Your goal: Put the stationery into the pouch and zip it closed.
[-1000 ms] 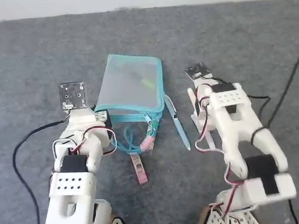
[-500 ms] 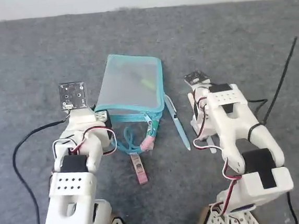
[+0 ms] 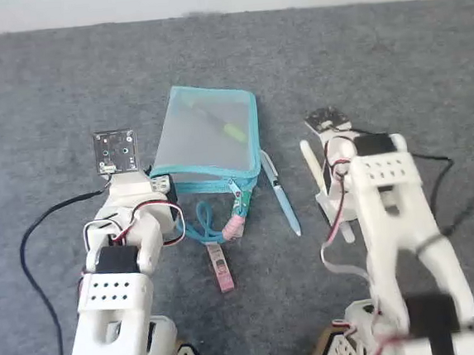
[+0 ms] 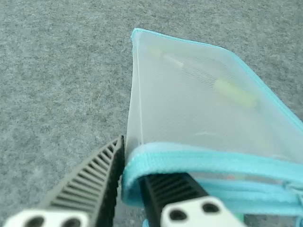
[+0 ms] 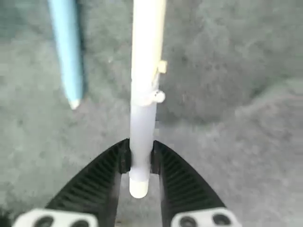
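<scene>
first, the left wrist view: the left gripper (image 4: 132, 187) has its 2 ribbed black fingers (image 4: 97, 182) pressed nearly together, pinching the teal zipper edge at 1 corner of the pouch (image 4: 189, 113). the pouch is translucent with teal trim and is tilted up off the grey carpeted table (image 4: 57, 71) at that edge. a yellow-green item (image 4: 234, 92) shows dimly through its mesh, lying inside.

next, the right wrist view: the right gripper (image 5: 140, 163) is closed to a narrow gap around the white pen (image 5: 147, 71), gripping it close to 1 end, with a short stub of that end poking out behind the fingers. the rest of the white pen reaches forward past the fingertips. a blue pen (image 5: 66, 47) lies on the table beside it, roughly parallel, apart from the white pen and the fingers.

lastly, the high view: the pouch sits between the 2 arms, with its zippered mouth facing the arm bases. the left gripper is at the mouth's corner on the left arm's side. the blue pen lies just beside the pouch's other long edge, between the pouch and the right arm. the white pen sits at the right gripper, outside the pouch and apart from it. a pink tag (image 3: 221, 270) lies on the table in front of the mouth, near the loose teal zipper strap (image 3: 198, 226).
</scene>
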Motion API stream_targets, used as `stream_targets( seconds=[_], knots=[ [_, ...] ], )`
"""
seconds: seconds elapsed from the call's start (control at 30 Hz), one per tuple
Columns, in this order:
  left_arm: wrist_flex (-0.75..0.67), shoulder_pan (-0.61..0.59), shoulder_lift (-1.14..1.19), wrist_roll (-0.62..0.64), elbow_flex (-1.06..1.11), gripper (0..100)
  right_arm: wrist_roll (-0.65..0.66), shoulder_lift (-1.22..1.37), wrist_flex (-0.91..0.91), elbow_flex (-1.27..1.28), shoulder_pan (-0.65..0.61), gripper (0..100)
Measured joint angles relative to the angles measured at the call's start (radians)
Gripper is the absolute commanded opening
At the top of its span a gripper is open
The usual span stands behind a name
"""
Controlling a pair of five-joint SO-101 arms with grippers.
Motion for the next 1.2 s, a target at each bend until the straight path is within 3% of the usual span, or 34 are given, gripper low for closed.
stream_targets(
  seconds=[0.23, 0.47, 0.83, 1.2],
  knots=[
    [-0.054, 0.0, 0.0, 0.064, 0.0, 1, 0.048, -0.253, 0.279, -0.201, -0.163, 0.8],
    [-0.054, -0.041, 0.0, 0.072, 0.0, 1, 0.048, -0.262, 0.287, -0.247, -0.336, 0.8],
    [-0.091, -0.101, 0.0, 0.097, 0.0, 1, 0.054, -0.227, 0.287, -0.264, -0.506, 0.8],
    [-0.091, -0.081, 0.0, 0.098, 0.0, 1, 0.04, 0.044, 0.287, -0.462, -0.537, 0.8]
  ],
)
